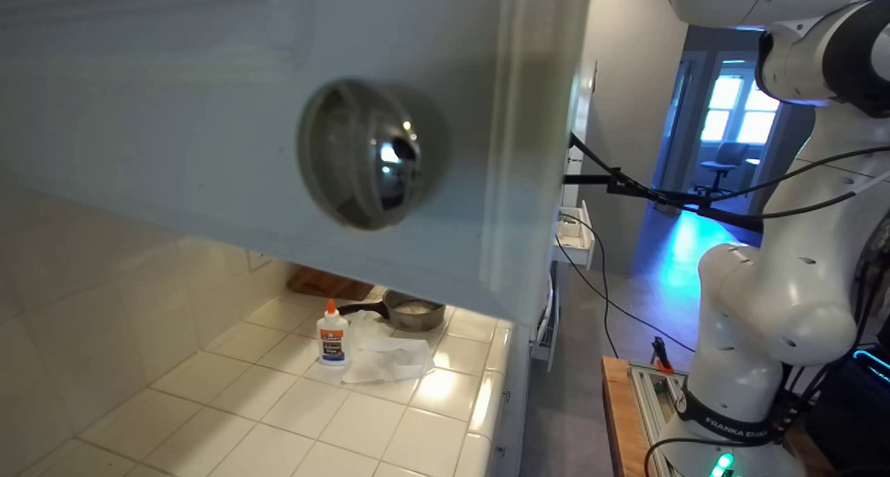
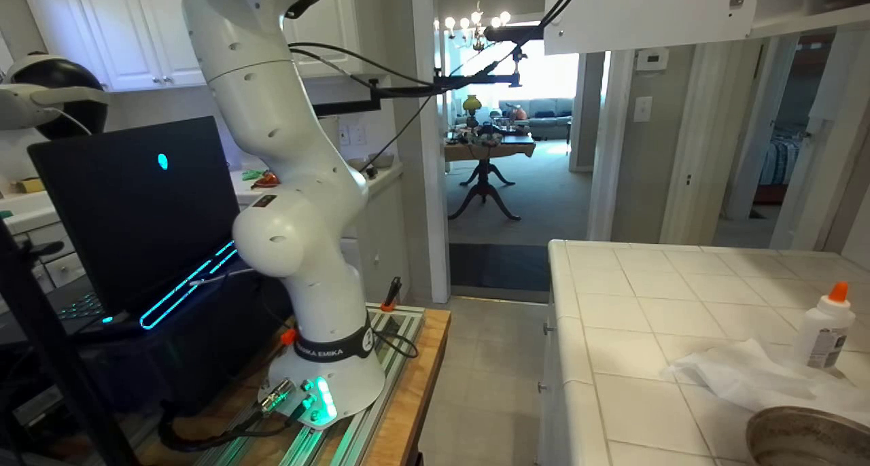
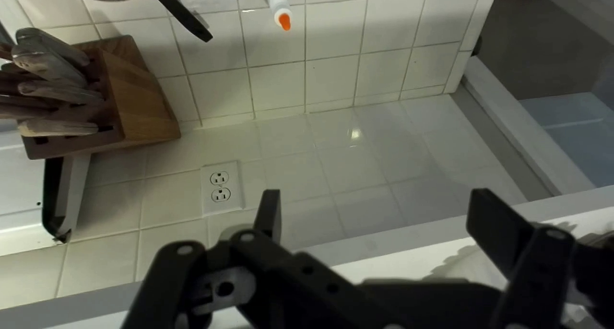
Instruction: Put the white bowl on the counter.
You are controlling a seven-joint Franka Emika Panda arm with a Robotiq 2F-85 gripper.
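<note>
Gripper (image 3: pixel 376 206) is standing spread, low in the wrist frame; no bowl is clearly showing, so reaching is likely needing clearance from the cabinet edge (image 3: pixel 383 245).

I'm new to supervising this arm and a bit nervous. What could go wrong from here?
The arm or its spread gripper might bump the open cabinet door, which juts out over the counter. Reaching lower, it could knock over the glue bottle standing there. And anything set on the crumpled white sheet beside that bottle may sit unevenly or slide.
</note>
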